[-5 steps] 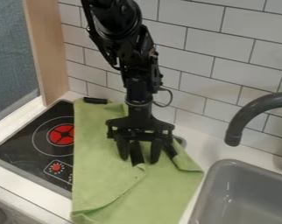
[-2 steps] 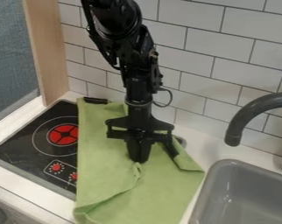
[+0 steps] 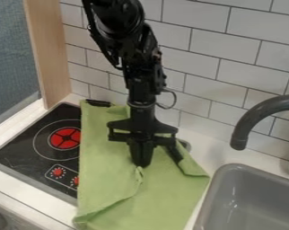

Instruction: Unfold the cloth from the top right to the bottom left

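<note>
Gripper (image 3: 141,164) fingers have come together, pinching a ruck of cloth (image 3: 105,179) near its middle; grab looks done, actual unfolding toward near left still to do

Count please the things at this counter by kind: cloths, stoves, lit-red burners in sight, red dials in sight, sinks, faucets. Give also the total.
Green cloth: 1
Stove: 1
Red burner: 1
Red dials: 2 (one partly under the cloth)
Sink: 1
Faucet: 1
Total: 7
</note>
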